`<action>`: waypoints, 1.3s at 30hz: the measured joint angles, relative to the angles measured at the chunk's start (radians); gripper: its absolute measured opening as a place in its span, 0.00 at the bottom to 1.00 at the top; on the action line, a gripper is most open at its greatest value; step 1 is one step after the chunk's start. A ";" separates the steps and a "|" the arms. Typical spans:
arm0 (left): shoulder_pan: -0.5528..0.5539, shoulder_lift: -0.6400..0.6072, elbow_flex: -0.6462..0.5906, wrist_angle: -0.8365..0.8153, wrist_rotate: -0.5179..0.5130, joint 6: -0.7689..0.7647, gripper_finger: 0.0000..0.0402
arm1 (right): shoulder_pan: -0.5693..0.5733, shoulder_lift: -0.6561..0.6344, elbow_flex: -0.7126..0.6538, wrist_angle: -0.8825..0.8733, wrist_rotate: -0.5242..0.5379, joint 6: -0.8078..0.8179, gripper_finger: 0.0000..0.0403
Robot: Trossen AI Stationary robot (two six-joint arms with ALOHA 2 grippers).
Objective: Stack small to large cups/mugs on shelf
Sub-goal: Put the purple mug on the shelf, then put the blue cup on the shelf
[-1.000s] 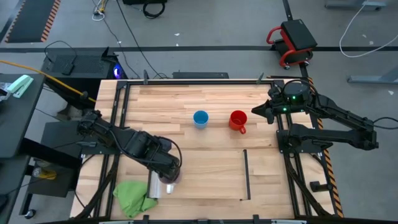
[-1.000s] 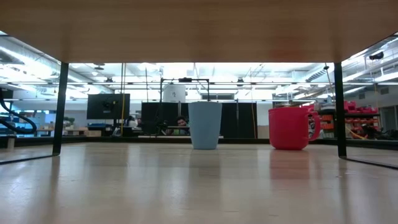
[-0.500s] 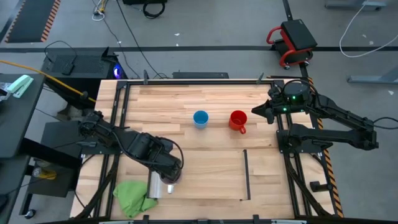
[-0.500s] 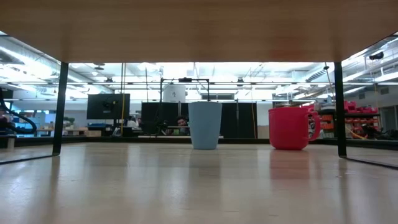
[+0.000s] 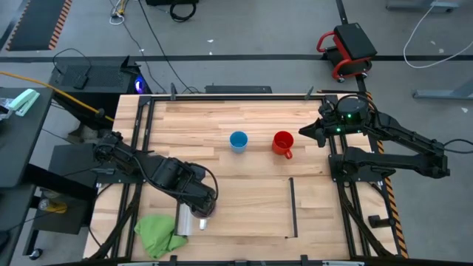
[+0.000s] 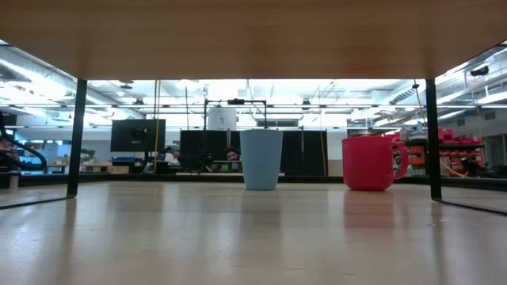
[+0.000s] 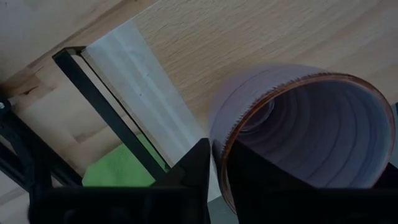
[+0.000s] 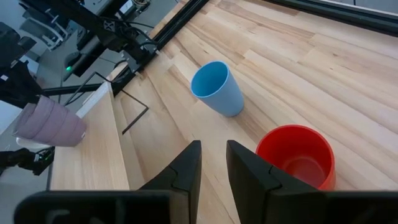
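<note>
The pale purple mug (image 7: 298,118) stands upright, base down, on the light-wood shelf (image 5: 244,210) near the end with the silvery strip (image 5: 183,220). It also shows in the right wrist view as the purple mug (image 8: 53,121). My left gripper (image 7: 217,158) points down over it and hides it in the high view, where the left gripper (image 5: 199,210) shows. One finger is inside the mug and one outside. The blue cup (image 5: 238,140) and the red mug (image 5: 282,142) stand on the tabletop beyond the shelf. My right gripper (image 8: 213,168) hangs open at the table's right side. My left gripper comes from above with the mug's wall (image 7: 219,140) between its fingers, below the rim. The outer finger (image 7: 199,168) stands right beside the wall. Whether either finger touches it, I cannot tell.
A green cloth (image 5: 159,233) lies at the near left, beside the shelf's silvery end. The shelf's thin dark strip (image 5: 293,207) marks its right end. In the low view the blue cup (image 6: 261,158) and red mug (image 6: 371,162) stand behind the shelf's legs (image 6: 77,134).
</note>
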 joint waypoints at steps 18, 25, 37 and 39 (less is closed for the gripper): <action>0.000 -0.033 0.001 0.041 0.002 -0.057 0.26 | 0.000 0.000 0.000 0.000 0.000 0.000 0.21; 0.006 -0.063 0.002 0.053 -0.007 -0.079 0.26 | 0.000 0.000 0.000 -0.001 0.000 0.000 0.21; 0.055 -0.144 0.003 0.059 -0.066 -0.045 0.26 | 0.000 0.000 0.000 0.000 -0.001 0.000 0.21; 0.067 -0.157 0.003 0.060 -0.085 -0.021 0.26 | 0.000 0.000 0.000 0.000 -0.001 0.003 0.21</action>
